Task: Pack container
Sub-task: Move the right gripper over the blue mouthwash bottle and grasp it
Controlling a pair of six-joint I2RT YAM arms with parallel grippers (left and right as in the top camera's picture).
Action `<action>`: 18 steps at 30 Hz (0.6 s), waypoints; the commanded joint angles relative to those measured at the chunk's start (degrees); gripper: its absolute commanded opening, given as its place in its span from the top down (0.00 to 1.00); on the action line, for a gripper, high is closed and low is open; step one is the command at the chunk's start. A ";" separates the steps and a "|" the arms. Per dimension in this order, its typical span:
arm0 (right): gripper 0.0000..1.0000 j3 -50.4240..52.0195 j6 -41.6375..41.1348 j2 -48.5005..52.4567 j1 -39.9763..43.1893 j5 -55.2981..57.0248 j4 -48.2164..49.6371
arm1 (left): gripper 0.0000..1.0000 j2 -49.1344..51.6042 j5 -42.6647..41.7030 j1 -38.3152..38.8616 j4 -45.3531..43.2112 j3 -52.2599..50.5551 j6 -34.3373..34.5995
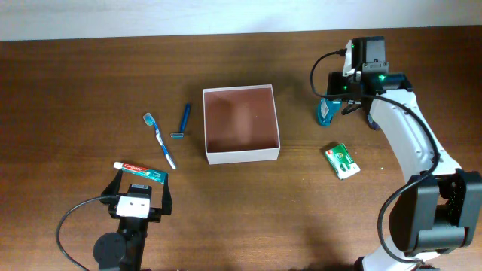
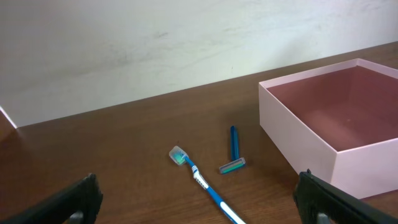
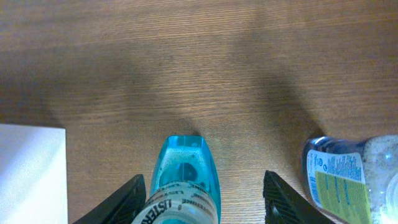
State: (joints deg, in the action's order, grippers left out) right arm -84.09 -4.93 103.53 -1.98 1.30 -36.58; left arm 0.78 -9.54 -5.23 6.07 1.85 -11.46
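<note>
The container (image 1: pixel 242 156), a square open box with white walls and a reddish-brown inside, stands at the table's middle with nothing in it. A teal mouthwash bottle (image 1: pixel 325 112) stands to its right. My right gripper (image 3: pixel 204 205) is open around this bottle (image 3: pixel 186 180): the left finger (image 3: pixel 118 202) touches it, while the right finger (image 3: pixel 289 199) stands apart from it. My left gripper (image 2: pixel 202 211) is wide open and holds nothing, raised over the table near a blue toothbrush (image 2: pixel 202 180). The container's wall (image 2: pixel 298 143) shows at the right of the left wrist view.
A toothbrush (image 1: pixel 160 139) and a blue razor (image 1: pixel 182 120) lie left of the container, and a toothpaste tube (image 1: pixel 139 171) lies in front of my left gripper (image 1: pixel 143 197). A green packet (image 1: pixel 343 160) lies at the right. A clear bottle with a yellow-green label (image 3: pixel 351 180) stands just right of my right finger.
</note>
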 commanded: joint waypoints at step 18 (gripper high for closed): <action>0.48 -0.90 5.95 0.13 -5.55 8.94 1.92 | 0.00 -0.44 0.37 -0.17 -0.04 -0.31 0.50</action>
State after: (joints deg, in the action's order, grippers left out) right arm -84.09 1.76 103.53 -7.07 6.94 -34.48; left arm 0.78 -9.54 -5.23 6.07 1.85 -11.46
